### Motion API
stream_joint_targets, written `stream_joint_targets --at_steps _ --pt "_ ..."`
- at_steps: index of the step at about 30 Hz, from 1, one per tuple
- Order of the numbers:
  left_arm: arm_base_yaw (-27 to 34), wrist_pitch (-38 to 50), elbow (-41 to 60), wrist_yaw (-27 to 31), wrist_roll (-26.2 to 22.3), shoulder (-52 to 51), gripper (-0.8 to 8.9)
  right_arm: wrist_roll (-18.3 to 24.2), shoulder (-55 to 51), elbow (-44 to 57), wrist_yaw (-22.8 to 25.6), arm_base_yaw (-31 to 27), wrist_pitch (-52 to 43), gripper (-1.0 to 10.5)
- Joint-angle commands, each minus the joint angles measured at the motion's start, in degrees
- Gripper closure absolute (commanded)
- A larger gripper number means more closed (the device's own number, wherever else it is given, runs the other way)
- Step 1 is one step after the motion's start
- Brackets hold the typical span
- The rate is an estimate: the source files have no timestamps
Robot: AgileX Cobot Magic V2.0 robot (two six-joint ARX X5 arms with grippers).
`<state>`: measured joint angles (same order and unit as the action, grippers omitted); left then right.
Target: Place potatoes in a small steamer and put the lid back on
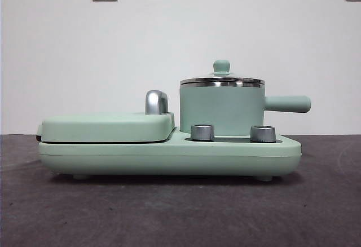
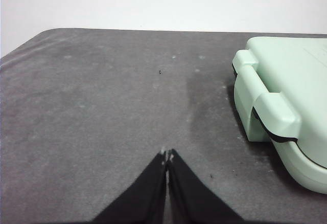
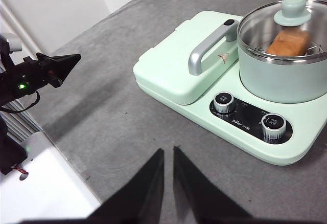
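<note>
The mint-green small steamer [image 1: 221, 110] stands on the right side of the cooker base, its straight handle pointing right. The clear glass lid [image 1: 221, 79] with its mint knob sits on the pot. In the right wrist view the pot [image 3: 283, 75] shows the orange-brown bread [image 3: 289, 42] lying inside on a wire rack, under the lid [image 3: 292, 10]. My right gripper [image 3: 168, 151] is shut and empty over the bare table, away from the cooker. My left gripper [image 2: 167, 155] is shut and empty beside the grill end of the cooker; it also shows in the right wrist view [image 3: 71, 59].
The mint-green cooker base [image 1: 169, 155] carries a closed flat grill plate [image 1: 107, 127] with a chrome handle [image 1: 156, 102] and two silver dials [image 1: 203, 132]. Grey felt table [image 1: 169, 213], white wall behind. A table edge and white floor show in the right wrist view [image 3: 46, 183].
</note>
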<state>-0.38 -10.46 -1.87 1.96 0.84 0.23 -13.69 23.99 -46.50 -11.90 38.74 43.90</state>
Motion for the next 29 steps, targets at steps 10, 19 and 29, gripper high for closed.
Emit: stream_joint_targets --at_steps 10,19,29 --pt "0.0 -0.33 1.09 -0.24 -0.59 -0.04 8.08 1.77 -11.15 9.86 3.67 -22.4 -9.4 9.2" --pt "0.0 -0.33 1.09 -0.24 -0.59 -0.04 8.08 7.1 -23.78 38.95 7.63 -38.58 -36.02 9.2" --pt "0.0 -0.31 1.09 -0.24 -0.59 -0.04 8.08 7.08 -23.78 45.83 11.13 -38.16 -34.62 9.2"
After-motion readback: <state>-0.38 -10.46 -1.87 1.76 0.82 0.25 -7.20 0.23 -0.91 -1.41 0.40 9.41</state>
